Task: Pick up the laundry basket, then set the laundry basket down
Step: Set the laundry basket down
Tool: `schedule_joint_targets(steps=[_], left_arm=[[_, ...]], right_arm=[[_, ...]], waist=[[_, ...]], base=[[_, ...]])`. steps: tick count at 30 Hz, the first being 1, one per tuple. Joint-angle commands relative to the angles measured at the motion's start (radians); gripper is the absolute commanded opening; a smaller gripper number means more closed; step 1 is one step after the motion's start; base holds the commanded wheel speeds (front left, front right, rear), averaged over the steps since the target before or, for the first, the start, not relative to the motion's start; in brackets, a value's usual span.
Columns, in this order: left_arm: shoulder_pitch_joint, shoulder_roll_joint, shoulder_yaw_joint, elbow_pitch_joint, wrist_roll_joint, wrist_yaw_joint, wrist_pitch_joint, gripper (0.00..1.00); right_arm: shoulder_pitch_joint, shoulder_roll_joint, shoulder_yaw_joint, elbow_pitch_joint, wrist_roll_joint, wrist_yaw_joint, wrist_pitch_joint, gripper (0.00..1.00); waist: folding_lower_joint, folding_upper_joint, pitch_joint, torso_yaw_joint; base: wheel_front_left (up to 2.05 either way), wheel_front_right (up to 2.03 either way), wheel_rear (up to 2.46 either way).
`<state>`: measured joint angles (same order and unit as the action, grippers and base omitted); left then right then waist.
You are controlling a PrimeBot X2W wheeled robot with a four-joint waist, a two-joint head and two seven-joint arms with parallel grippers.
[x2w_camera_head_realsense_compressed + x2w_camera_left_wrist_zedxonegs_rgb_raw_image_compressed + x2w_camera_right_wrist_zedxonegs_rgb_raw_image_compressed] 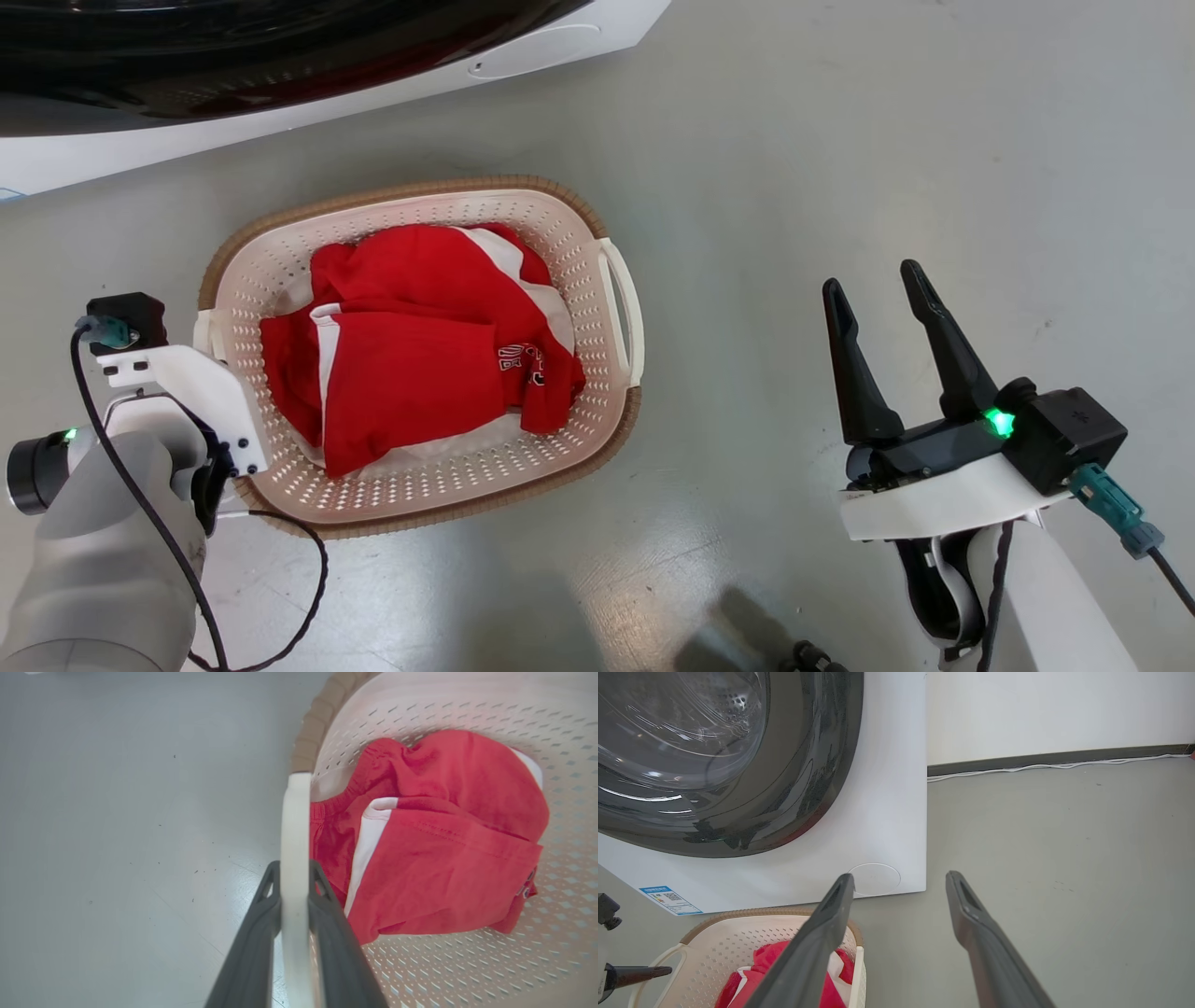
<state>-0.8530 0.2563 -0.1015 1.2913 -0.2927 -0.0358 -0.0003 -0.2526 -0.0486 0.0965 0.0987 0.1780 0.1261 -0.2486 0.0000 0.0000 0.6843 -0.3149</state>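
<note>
Laundry basket [560, 243], cream-white perforated plastic, brown-rimmed: 9 o'clock white handle [295, 812] clamped by left pincer [295, 870]; right pincer [872, 277], wide open, empty, well off at 3 o'clock.

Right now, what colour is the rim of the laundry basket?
The laundry basket rim is brown, best in head view.

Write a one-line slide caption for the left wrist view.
Left claw shut on the white side handle of the laundry basket, which holds red-and-white clothes.
</note>
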Motion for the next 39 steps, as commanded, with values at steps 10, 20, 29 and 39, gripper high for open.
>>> schedule_joint_targets(steps=[10, 20, 29, 39], left_arm=[[-0.003, 0.032, 0.012, -0.005, -0.022, 0.012, -0.009, 0.0], [0.01, 0.018, 0.011, -0.003, -0.044, 0.017, -0.006, 0.0], [0.023, 0.015, 0.007, -0.002, -0.059, 0.025, 0.01, 0.0], [0.034, 0.0, 0.0, -0.001, -0.075, 0.025, 0.017, 0.0]], right_arm=[[0.002, -0.002, 0.011, -0.013, 0.002, 0.005, -0.013, 1.0], [0.009, -0.002, 0.01, -0.013, -0.003, 0.005, -0.013, 1.0], [0.011, -0.01, 0.008, -0.018, -0.007, 0.005, -0.013, 1.0], [0.008, -0.017, 0.016, -0.016, -0.004, 0.005, -0.013, 1.0]], waist=[[0.0, 0.0, -0.013, 0.019], [0.0, 0.0, -0.016, 0.032], [0.0, 0.0, -0.016, 0.045], [0.0, 0.0, -0.016, 0.051]], base=[[0.0, 0.0, 0.0], [0.0, 0.0, 0.0], [0.0, 0.0, 0.0], [0.0, 0.0, 0.0]])
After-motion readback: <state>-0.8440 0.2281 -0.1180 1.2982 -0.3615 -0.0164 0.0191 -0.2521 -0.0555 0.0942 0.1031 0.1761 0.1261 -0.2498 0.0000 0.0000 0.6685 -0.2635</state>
